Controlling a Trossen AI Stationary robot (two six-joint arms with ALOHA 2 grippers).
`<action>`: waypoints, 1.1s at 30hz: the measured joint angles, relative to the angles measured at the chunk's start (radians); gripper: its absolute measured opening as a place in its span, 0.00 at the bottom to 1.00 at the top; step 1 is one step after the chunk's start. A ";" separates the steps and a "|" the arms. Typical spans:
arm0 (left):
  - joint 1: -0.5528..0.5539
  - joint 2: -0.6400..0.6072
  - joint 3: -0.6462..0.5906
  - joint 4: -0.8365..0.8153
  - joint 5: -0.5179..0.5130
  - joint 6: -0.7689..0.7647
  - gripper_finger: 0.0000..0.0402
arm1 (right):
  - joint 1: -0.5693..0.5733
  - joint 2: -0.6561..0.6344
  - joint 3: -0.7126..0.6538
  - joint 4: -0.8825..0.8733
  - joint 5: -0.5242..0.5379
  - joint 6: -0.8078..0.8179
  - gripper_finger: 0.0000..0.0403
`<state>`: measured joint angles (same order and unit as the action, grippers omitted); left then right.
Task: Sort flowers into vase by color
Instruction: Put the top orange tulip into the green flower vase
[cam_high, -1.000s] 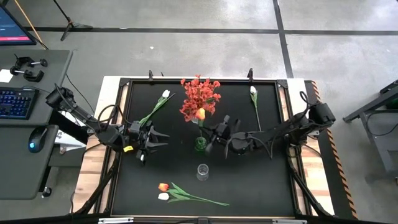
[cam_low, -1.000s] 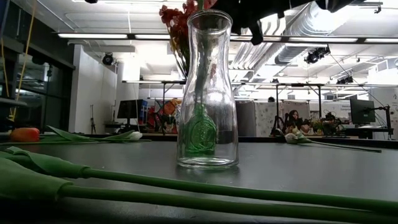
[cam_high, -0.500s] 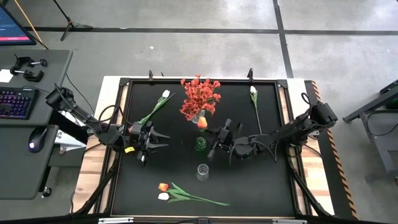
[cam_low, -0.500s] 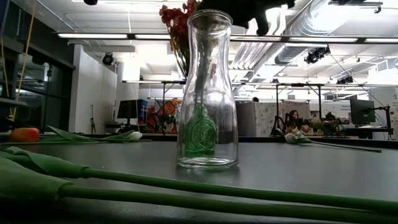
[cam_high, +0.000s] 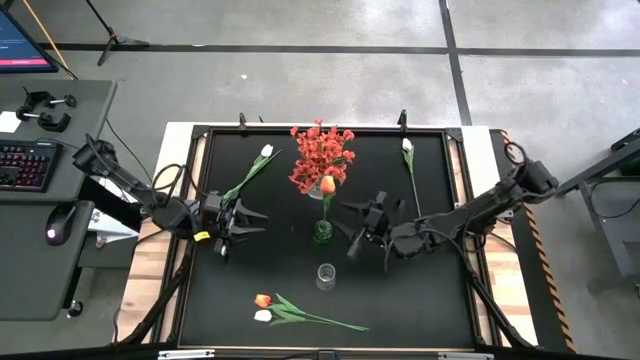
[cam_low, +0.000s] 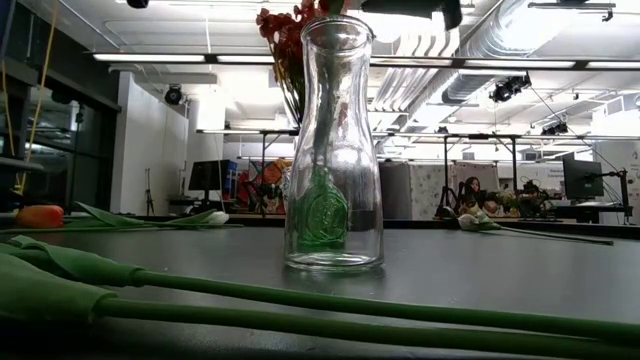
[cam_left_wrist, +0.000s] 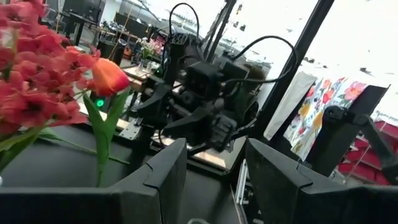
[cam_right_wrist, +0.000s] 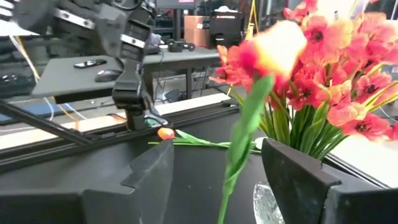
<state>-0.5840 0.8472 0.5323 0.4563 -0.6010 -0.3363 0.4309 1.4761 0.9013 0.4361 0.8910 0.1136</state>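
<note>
A green vase (cam_high: 322, 232) stands mid-table, in front of a clear one with a red blossom spray (cam_high: 320, 155), and holds an orange tulip (cam_high: 327, 184) by its stalk. My right gripper (cam_high: 348, 230) hangs open just right of it, touching nothing; in its wrist view the tulip's stalk (cam_right_wrist: 245, 130) stands beyond its fingers. My left gripper (cam_high: 258, 221) waits open left of the vase. Another clear vase (cam_high: 326, 275) stands nearer the front edge. White tulips (cam_high: 265, 152) (cam_high: 407, 146) lie flat at the far side. An orange tulip (cam_high: 262, 300) and a white one (cam_high: 262, 316) lie near the front.
The table's raised black frame (cam_high: 200, 180) runs round the mat. In the low view the clear vase (cam_low: 333, 150) fills the middle, and the green stalks (cam_low: 300, 300) of the front tulips lie across the foreground. A desk with keyboard and mouse (cam_high: 55, 225) stands left of the table.
My right gripper has opened, let go of the orange tulip's stalk and drawn back toward the table's right edge. The tulip stays standing in the green vase in front of the red spray.
</note>
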 joint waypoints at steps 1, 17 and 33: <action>0.000 -0.015 0.000 -0.025 0.000 -0.001 0.38 | 0.007 -0.015 0.000 -0.023 0.000 0.000 0.58; 0.256 0.098 0.392 -1.289 0.081 -0.522 0.26 | 0.073 -0.240 0.001 -0.221 0.154 0.044 0.58; 1.032 0.441 0.452 -1.544 0.512 -0.045 0.21 | 0.058 -0.241 0.001 -0.437 0.147 0.387 0.58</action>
<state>0.4478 1.2885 0.9844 -1.0874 -0.0888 -0.3810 0.4889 1.2346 0.9020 -0.0005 1.0379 0.5005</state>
